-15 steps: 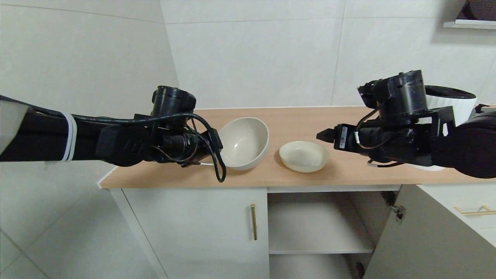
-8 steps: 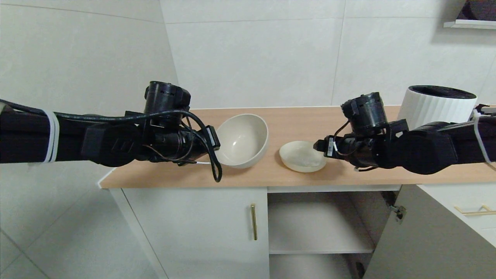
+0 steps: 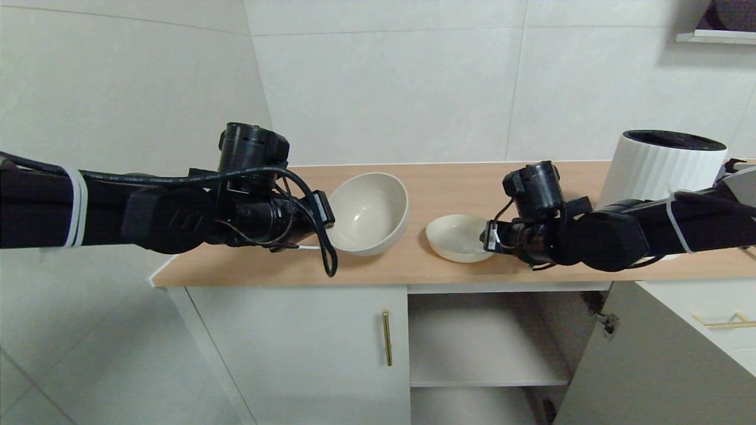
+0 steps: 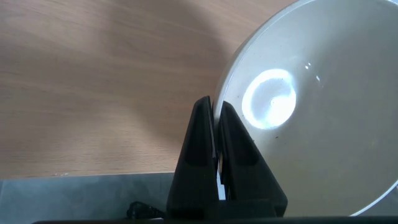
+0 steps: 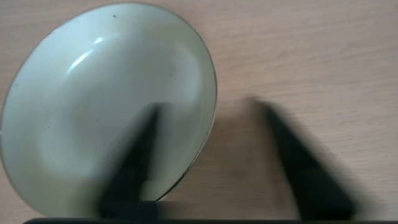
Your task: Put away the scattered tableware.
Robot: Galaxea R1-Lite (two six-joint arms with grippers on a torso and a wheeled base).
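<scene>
Pinching bowl (image 3: 369,212), left hand (image 4: 214,109), right hand (image 5: 208,109) splayed

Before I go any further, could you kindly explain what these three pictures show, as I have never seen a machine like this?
It is a two-armed robot in a kitchen. The wide picture comes from a camera on its head; the two close-ups come from cameras on its wrists. On the wooden counter lie a large bowl, a small dish and a white ribbed container. The left gripper is shut on the tilted large bowl's rim. The right gripper is open, its fingers astride the small dish's rim, holding nothing.
</scene>
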